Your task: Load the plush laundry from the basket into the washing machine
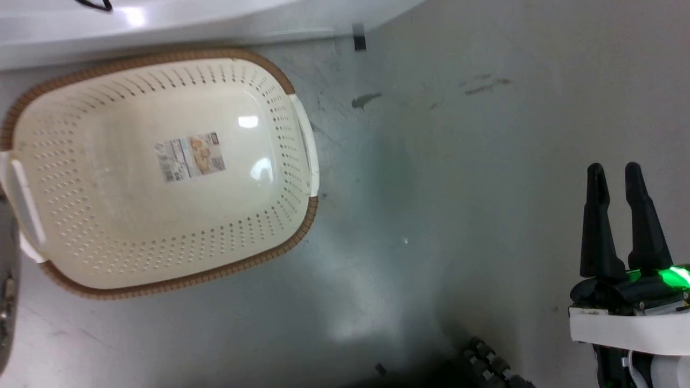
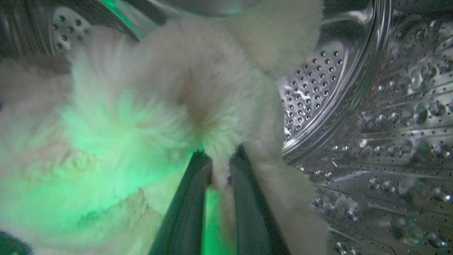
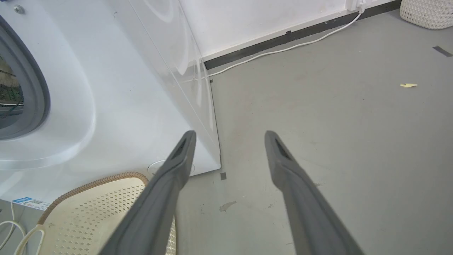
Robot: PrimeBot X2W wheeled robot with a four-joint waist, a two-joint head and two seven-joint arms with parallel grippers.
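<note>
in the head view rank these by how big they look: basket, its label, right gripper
1. basket
2. right gripper, which is nearer the camera, so it looks enlarged
3. label on the basket floor

Cream basket (image 1: 259, 237) on grey floor (image 1: 458, 188); right gripper (image 1: 613, 170) well apart, a gap between its fingers (image 1: 595, 226).

A laundry corner in a plain utility or test room is indicated. A large white front-loading washing machine (image 3: 116, 106) with a grey door seal (image 3: 40, 88) is set against a white wall (image 3: 265, 21), and its shiny perforated steel drum (image 2: 389, 141) is seen from inside. A perforated cream basket (image 1: 161, 253) is placed on the floor (image 3: 336, 124) just beside the machine. The floor is bare, grey, scuffed and marked with dark tape (image 3: 442, 51). A white cable (image 3: 283, 50) is run along the dark skirting (image 3: 318, 29).
</note>
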